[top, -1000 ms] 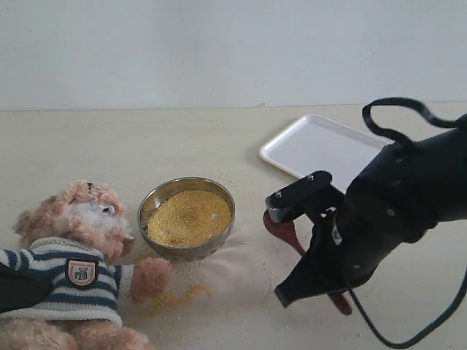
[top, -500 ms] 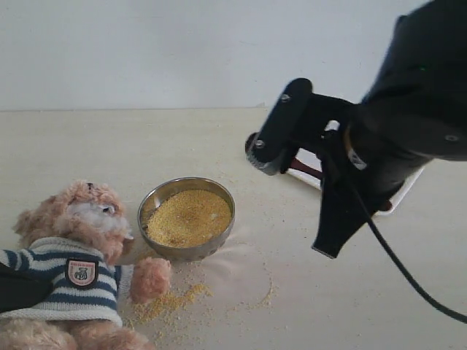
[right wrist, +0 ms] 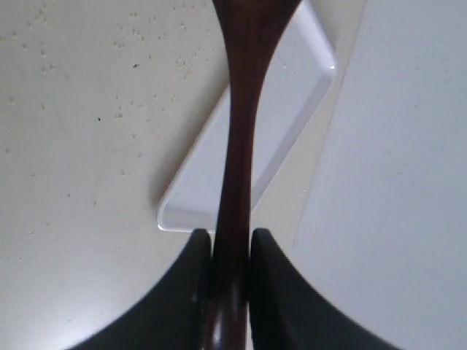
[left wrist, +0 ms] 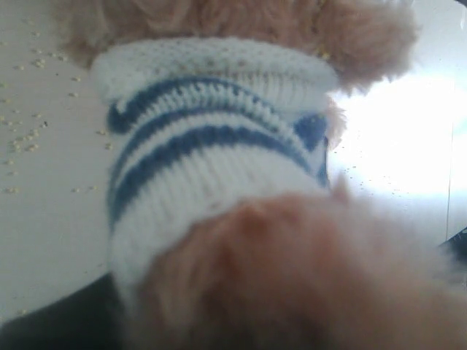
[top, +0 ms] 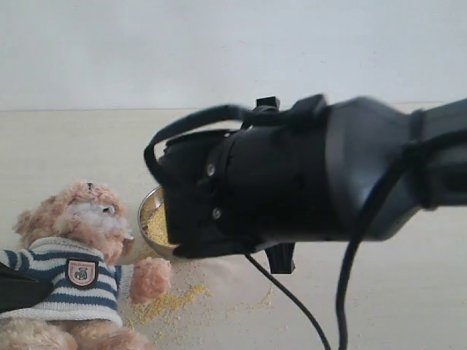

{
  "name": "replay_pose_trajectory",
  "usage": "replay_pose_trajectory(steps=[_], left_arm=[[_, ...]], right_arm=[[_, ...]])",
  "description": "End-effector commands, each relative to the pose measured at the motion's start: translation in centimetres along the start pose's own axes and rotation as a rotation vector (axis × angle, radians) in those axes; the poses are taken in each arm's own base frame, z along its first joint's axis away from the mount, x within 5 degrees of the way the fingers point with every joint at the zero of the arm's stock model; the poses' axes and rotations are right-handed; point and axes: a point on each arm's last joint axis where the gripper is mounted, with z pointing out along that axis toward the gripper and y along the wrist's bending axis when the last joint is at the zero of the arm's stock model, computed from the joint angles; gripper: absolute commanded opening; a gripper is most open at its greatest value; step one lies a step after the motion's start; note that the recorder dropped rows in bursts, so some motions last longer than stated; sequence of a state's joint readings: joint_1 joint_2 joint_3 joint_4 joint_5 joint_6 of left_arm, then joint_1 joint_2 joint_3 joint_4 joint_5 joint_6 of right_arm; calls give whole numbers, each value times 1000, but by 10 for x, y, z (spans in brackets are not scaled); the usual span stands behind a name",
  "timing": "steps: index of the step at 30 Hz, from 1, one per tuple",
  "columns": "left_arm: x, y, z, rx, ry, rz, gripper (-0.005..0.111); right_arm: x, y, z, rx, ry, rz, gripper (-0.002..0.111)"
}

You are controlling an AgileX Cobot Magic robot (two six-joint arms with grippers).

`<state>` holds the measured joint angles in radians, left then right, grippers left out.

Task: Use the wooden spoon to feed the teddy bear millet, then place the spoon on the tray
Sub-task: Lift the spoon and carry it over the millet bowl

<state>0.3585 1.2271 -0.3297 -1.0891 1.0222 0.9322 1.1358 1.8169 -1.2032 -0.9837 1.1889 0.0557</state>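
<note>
Right hand [right wrist: 230,240], clenched on the spoon [right wrist: 239,131], is lifted from the counter [top: 73,146] by the tray [right wrist: 292,109] and swung before the bowl [top: 149,210], so scooping millet [top: 155,227] is judged next.

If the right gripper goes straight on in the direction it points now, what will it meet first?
Probably the tray. In the right wrist view the right gripper, shut on the wooden spoon, points toward it, with the spoon leading. How far off the tray is cannot be told.
</note>
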Motion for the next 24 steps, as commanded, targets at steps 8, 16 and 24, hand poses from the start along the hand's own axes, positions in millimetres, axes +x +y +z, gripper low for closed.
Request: replay_pose_trajectory(steps=[8,16,24], left_arm=[[-2,-1,-1,17,-5,-4,5],[-2,-1,-1,17,-5,-4,5],[-2,-1,-1,17,-5,-4,5]], right_arm=[[-23,7,16,140,-5,-124,8],[-33,14,26,178,-7,-178,8],[-41,19,33,207,-14,-218,8]])
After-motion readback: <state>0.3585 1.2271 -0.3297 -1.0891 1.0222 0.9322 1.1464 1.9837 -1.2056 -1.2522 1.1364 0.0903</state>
